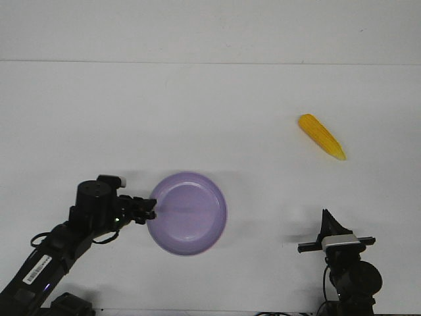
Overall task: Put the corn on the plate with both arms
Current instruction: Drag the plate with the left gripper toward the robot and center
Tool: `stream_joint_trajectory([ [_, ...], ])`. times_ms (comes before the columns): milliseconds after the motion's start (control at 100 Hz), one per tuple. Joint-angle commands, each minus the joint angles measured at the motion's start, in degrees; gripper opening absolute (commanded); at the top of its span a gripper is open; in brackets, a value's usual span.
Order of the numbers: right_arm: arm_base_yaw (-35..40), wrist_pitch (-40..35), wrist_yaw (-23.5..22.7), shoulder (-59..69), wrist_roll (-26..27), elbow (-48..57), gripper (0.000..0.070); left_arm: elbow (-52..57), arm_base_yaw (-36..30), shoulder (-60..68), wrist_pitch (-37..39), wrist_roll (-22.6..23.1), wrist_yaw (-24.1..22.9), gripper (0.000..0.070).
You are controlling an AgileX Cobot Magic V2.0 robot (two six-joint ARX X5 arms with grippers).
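White bench (210,112), front view only.

Corn (321,136): lies flat on the bench, far right side, well beyond the right arm. Long axis runs diagonally; thick orange-yellow end points toward the far left, paler tapered tip toward the near right. Nothing touching it.

Plate (187,212): lavender, round, near-centre of the bench, left of middle. Nothing rests on it. Well apart from the corn, which sits farther back and to the right.

Left end effector (150,210): arm comes in from the near-left corner, reaching rightward. Fingertips are at the plate's left rim, touching or just overlapping its edge. Fingers look close together at the rim, but whether they actually pinch it cannot be told from this angle.

Right end effector (327,220): low at the near right, pointing away over the bench, grey-white block behind it. Only a narrow dark wedge of the fingers shows; they are shut. Holds nothing visible. The corn is well ahead of it, nearly in line, slightly left.
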Motion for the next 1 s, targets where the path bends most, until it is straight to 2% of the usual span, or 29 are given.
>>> stream_joint_trajectory([
  [0, 0.0, 0.6, 0.0, 0.0, 0.6, -0.2, 0.0016, -1.6, -3.2, 1.3, 3.9, -4.6, -1.7, 0.0009],
  [170, 0.0, 0.6, 0.0, 0.0, 0.6, -0.2, 0.0016, -3.8, -10.3, 6.8, 6.6, -5.0, -9.4, 0.0009],
  [310, 0.0, 0.6, 0.0, 0.0, 0.6, -0.2, 0.0016, -3.8, -12.6, 11.9, 9.4, -5.0, -9.6, 0.0009],
  [530, 0.0, 0.6, 0.0, 0.0, 0.6, -0.2, 0.0016, -3.7, -12.8, 15.1, 10.1, -5.0, -11.1, 0.0022],
  [550, 0.0, 0.6, 0.0, 0.0, 0.6, -0.2, 0.0016, -3.7, -12.8, 15.1, 10.1, -4.9, -11.1, 0.0038],
  [580, 0.0, 0.6, 0.0, 0.0, 0.6, -0.2, 0.0016, -3.7, -12.8, 15.1, 10.1, -4.9, -11.1, 0.0099],
  [670, 0.0, 0.6, 0.0, 0.0, 0.6, -0.2, 0.0016, -3.7, -12.8, 15.0, 10.7, -4.5, -11.1, 0.0397],
  [710, 0.0, 0.6, 0.0, 0.0, 0.6, -0.2, 0.0016, -3.7, -12.8, 15.0, 11.1, -4.5, -11.1, 0.0465],
  [870, 0.0, 0.6, 0.0, 0.0, 0.6, -0.2, 0.0016, -3.6, -12.7, 13.6, 12.8, -2.9, -12.0, 0.0469],
  [990, 0.0, 0.6, 0.0, 0.0, 0.6, -0.2, 0.0016, -3.2, -12.7, 8.0, 14.2, -0.5, -13.8, 0.0469],
])
